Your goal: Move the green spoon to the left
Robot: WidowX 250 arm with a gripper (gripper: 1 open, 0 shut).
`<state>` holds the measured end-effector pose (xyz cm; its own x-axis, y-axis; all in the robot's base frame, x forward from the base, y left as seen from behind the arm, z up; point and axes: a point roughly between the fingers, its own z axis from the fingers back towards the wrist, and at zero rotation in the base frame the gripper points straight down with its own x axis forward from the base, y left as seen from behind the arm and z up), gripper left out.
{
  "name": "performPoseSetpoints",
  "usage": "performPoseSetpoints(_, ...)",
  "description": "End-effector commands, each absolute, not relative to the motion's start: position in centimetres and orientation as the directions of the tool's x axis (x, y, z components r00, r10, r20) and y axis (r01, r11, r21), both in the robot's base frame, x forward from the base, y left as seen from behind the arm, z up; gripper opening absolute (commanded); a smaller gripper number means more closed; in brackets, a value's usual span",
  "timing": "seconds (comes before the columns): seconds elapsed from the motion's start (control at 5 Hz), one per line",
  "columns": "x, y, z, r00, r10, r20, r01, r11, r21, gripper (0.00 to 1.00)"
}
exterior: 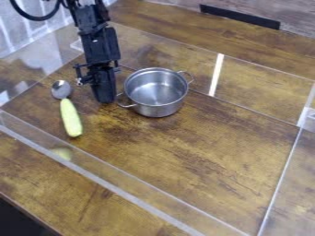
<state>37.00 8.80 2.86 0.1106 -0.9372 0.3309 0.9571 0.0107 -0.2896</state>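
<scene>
The green spoon [70,116] lies flat on the wooden table, with its yellow-green handle pointing toward the front and its silver bowl [59,88] at the far end. My gripper [105,96] points down just right of the spoon's bowl, between it and the steel pot [155,92]. The black fingers are pressed together with nothing visible between them, and their tips are close to the pot's left handle. The spoon lies apart from the gripper.
A low clear plastic wall [123,189] rings the work area, with its front edge running diagonally across the foreground. A clear upright strip [218,74] stands behind the pot. Bare wooden table [209,147] spreads to the right and front.
</scene>
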Motion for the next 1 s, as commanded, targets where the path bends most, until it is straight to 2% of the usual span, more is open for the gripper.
performPoseSetpoints(0.0,38.3,10.6,4.7,0.068,-0.943,0.326,0.973,-0.009,-0.230,0.00)
performPoseSetpoints(0.2,38.3,11.9,5.5,0.059,-0.941,0.333,0.973,-0.020,-0.230,1.00)
performPoseSetpoints(0.4,38.2,13.1,6.3,0.048,-0.939,0.341,0.972,-0.034,-0.231,1.00)
performPoseSetpoints(0.8,38.9,13.7,7.2,0.114,-0.929,0.353,0.974,0.035,-0.224,1.00)
